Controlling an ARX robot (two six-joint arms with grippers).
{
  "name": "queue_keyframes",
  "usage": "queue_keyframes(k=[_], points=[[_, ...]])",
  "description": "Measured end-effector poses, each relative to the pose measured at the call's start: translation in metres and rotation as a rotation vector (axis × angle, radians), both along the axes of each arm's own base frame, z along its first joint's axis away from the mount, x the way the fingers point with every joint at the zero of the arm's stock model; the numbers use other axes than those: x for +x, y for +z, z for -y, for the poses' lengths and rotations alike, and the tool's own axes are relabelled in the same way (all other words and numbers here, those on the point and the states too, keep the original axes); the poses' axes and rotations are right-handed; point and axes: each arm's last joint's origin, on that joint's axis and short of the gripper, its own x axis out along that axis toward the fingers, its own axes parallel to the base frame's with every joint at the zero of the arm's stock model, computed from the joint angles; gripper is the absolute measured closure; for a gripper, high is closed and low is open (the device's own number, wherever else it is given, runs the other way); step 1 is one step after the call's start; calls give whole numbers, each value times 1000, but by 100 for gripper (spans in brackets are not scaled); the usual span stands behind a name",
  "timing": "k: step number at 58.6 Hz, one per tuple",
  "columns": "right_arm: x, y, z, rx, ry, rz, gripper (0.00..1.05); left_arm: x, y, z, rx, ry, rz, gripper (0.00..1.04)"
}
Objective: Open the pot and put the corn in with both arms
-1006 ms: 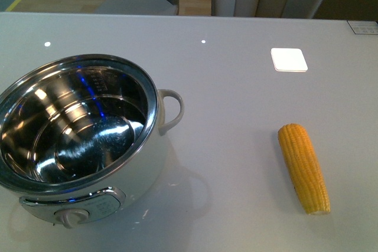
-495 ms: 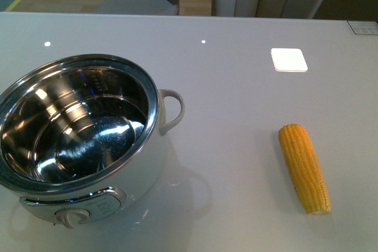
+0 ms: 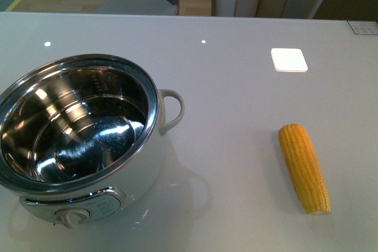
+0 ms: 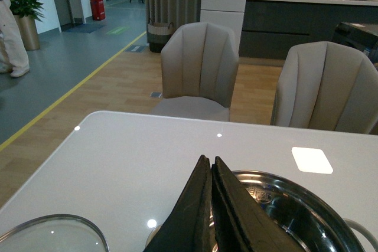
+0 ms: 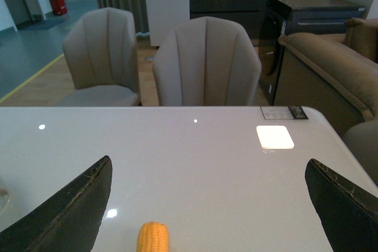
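Finds the white electric pot (image 3: pixel 150 166) already uncovered at the lower left of the front view, with nothing inside, and the corn cob (image 3: pixel 303 166) lying flat on the grey table (image 3: pixel 236 87) at lower right, well apart from the loop handle (image 3: pixel 171 110). Shows the left gripper (image 4: pixel 209 160) pinched together on nothing, near a glass lid (image 4: pixel 53 234) at the lower left of the left wrist view. Shows the right gripper (image 5: pixel 207 163) spread wide above the cob, not yet touching. Risks rolling the round cob away if closed off-centre, or squeezing it out by the tapered end. Could also clip the chrome rim (image 3: pixel 155 107) or shove the pot on a low carry. Better to grip across the middle and lift high.
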Motion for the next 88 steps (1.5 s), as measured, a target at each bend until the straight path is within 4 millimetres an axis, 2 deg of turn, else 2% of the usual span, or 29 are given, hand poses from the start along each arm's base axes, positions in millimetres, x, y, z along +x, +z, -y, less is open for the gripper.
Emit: queue_keyframes(k=[14,22,40,42,58,63,67,69,71,88], points=[[0,0,0,0,0,0,9,-4,0,0,0,0,0,101],[0,0,0,0,0,0,9,-14,-3,0,0,0,-11,101],[0,0,0,0,0,0,9,-14,-3,0,0,0,-6,101],[0,0,0,0,0,0,9,-14,-3,0,0,0,-6,98],[0,0,0,0,0,0,9,-14,-3,0,0,0,-6,50],[0,0,0,0,0,0,9,-14,-3,0,0,0,-6,27],[0,0,0,0,0,0,9,-14,-3,0,0,0,-6,17],[0,0,0,0,0,0,9,-14,-3,0,0,0,-6,8],[0,0,0,0,0,0,9,-14,-3,0,2,0,-6,5],[0,0,0,0,0,0,9,-14,-3,0,2,0,-6,7]])
